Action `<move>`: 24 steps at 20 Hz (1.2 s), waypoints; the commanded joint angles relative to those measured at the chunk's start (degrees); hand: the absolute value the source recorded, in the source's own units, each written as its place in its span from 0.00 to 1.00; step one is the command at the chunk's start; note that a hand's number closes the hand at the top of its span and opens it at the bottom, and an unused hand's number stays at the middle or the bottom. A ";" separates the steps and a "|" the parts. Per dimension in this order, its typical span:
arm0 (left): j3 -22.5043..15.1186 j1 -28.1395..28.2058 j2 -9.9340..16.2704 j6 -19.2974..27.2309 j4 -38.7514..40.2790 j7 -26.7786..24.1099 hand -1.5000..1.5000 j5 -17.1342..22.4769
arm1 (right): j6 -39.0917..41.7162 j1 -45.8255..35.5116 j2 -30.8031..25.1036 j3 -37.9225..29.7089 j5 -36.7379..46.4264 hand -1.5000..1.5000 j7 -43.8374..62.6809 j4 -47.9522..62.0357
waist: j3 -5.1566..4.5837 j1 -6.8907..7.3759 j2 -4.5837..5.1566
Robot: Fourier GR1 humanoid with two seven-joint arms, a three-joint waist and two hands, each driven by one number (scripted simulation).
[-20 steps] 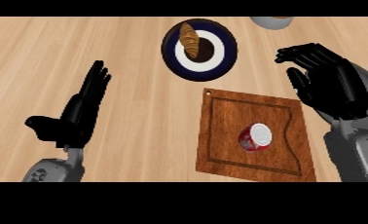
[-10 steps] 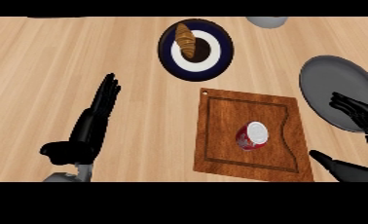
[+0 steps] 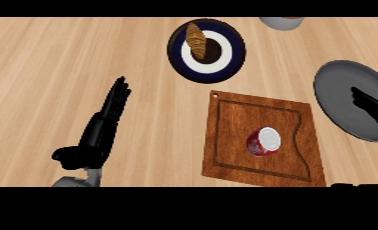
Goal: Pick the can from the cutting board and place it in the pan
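Counter (image 3: 88, 49): pale wood, carries everything below.

Board (image 3: 244, 124): dark wood, at the counter's near edge, right of centre. A groove runs round its face; there is a small hole at its far left corner.

Pan (image 3: 336, 94): grey, round, at the counter's right edge, just beside the board's far right corner. Nothing lies in it but a dark finger-like shape on its right part, probably the right hand (image 3: 363, 99); whether that hand is spread or curled cannot be told.

Plate (image 3: 207, 50): dark rim, white ring, dark centre, beyond the board, a bread roll (image 3: 196, 41) across it.

Bowl (image 3: 280, 22): grey, cut off at the far edge.

Left hand (image 3: 103, 124): at the near left, fingers straight and pressed together, thumb out, holding nothing, at rest.

Can (image 3: 263, 141): red, white end, at about the board's middle. It seems to stand upright, long axis vertical, white end up towards the viewer, leaning slightly.

Progress: nothing done. The can is untouched; grasp, lift, carry and placing all remain.
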 commanded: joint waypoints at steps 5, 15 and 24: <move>-0.23 -1.27 -0.15 -1.19 1.12 0.24 0.50 -0.91 | 7.53 -9.93 -7.84 10.69 8.64 0.00 18.72 -0.77 | -0.09 1.79 0.44; 2.19 -1.62 0.38 -3.29 -1.62 3.59 0.50 0.58 | 11.72 -18.43 0.84 28.80 25.02 0.00 26.99 8.43 | 0.05 0.68 0.08; 4.59 1.11 -2.56 -4.62 -1.92 2.80 0.50 -2.89 | 18.89 -20.32 10.56 24.80 29.63 0.00 30.00 10.53 | 0.06 0.19 0.00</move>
